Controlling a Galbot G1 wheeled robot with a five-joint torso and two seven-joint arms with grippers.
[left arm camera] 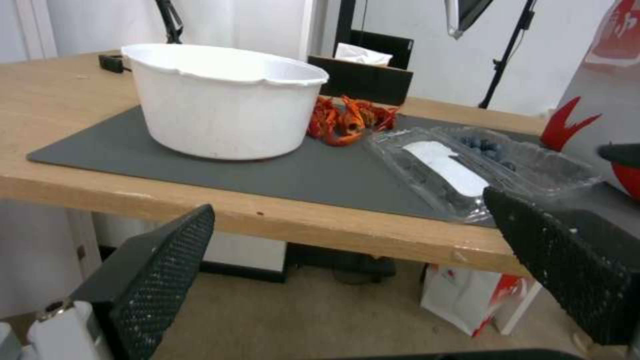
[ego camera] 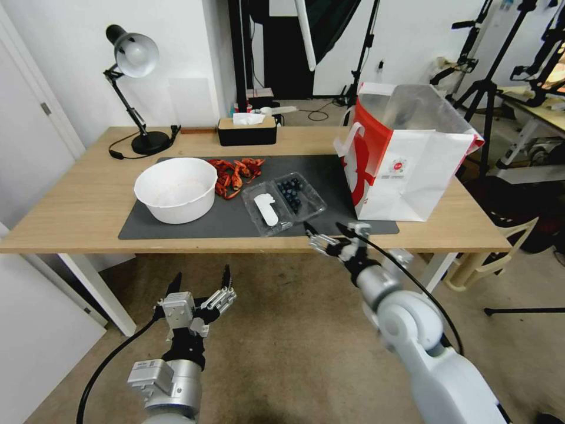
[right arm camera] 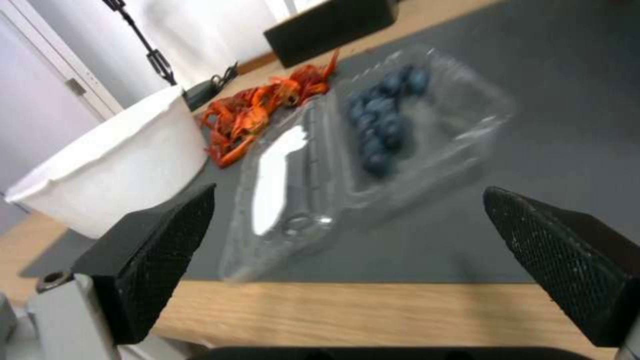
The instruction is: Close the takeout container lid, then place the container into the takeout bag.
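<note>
The takeout container (ego camera: 297,195) lies open on the dark mat, blueberries in its right half. Its lid (ego camera: 266,209), with a white oblong label, lies flat to the left of that half. The container (right arm camera: 400,120) and lid (right arm camera: 280,170) fill the middle of the right wrist view. The takeout bag (ego camera: 406,159) stands open at the mat's right end. My right gripper (ego camera: 325,229) is open, at the table's front edge just in front of the container. My left gripper (ego camera: 200,280) is open, low in front of the table.
A big white bowl (ego camera: 176,188) stands on the mat's left, red crayfish (ego camera: 235,172) to the right of it. A black tissue box (ego camera: 247,131) and a desk lamp (ego camera: 134,88) stand at the back. The mat (ego camera: 194,221) in front of the bowl is bare. Tripods and a chair stand to the right.
</note>
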